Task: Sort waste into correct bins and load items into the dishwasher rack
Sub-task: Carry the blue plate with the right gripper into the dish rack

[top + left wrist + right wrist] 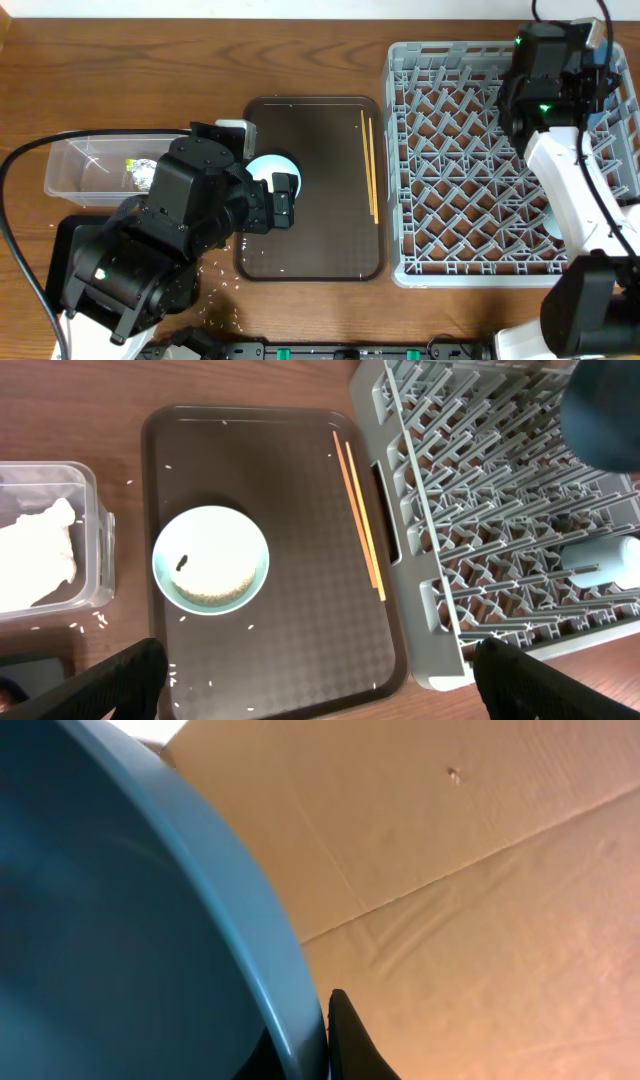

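From overhead I see the brown tray point(310, 240) mid-table. The chopsticks point(370, 165) lie side by side just inside its right edge, their long axis parallel to that edge, running from far to near. The light blue bowl point(262, 165) sits on the tray's left part, half under my left arm point(160, 240). Left of the tray stands the clear tub point(75, 170) with the snack wrapper point(135, 172) in it, and the black tray point(58, 250) pokes out from under the arm. The dishwasher rack point(460, 200) sits just beside the tray's right edge, with my right arm point(575, 195) reaching over its far side. In the left wrist view the left gripper point(320, 655) hangs above the tray's near edge, jaws spread wide with nothing between them. The bowl stands mouth up, holding rice point(212, 585) and a small dark food piece point(182, 563). Here the chopsticks slant along the rack's wall. White paper point(35, 555) fills the tub, and loose grains point(95, 622) dot the table left of the tray. In the right wrist view the right gripper point(335, 1045) is clamped on the rim of the blue plate point(120, 920); this view does not show where the plate is from the tray.
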Robot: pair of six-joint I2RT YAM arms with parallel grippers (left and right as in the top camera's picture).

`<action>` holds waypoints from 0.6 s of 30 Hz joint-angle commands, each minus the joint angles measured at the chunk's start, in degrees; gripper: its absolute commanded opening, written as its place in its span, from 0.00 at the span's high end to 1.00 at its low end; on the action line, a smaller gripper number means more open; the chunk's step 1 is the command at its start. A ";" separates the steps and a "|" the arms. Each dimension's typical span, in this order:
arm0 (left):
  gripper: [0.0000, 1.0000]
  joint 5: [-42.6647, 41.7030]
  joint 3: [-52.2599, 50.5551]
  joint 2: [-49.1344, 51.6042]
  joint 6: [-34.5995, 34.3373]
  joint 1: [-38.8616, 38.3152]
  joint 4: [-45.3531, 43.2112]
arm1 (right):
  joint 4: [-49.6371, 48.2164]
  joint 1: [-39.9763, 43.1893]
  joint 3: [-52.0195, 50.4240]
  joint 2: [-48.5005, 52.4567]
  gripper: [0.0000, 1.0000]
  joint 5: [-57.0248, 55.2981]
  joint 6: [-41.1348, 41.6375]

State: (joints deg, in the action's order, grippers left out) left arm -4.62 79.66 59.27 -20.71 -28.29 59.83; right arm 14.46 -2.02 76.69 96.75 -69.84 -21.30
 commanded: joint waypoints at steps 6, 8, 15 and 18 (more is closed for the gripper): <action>0.02 -0.52 0.76 0.22 0.55 0.20 0.57 | -0.98 0.50 0.35 3.56 0.99 -5.64 -3.63; 0.02 -0.52 0.76 0.22 0.55 0.20 0.79 | -0.98 0.50 0.35 3.65 0.99 -5.79 -3.61; 0.02 -0.52 0.72 0.22 0.55 0.20 1.38 | -0.70 -0.59 0.33 3.65 0.87 -5.05 -4.44; 0.02 -0.52 0.72 0.22 0.55 0.20 1.88 | 1.18 -1.88 0.33 3.65 0.72 -0.85 -7.91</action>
State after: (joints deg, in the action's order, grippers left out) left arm -4.62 79.66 59.27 -20.71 -28.29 61.36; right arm 14.72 -2.48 76.69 100.62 -72.82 -26.02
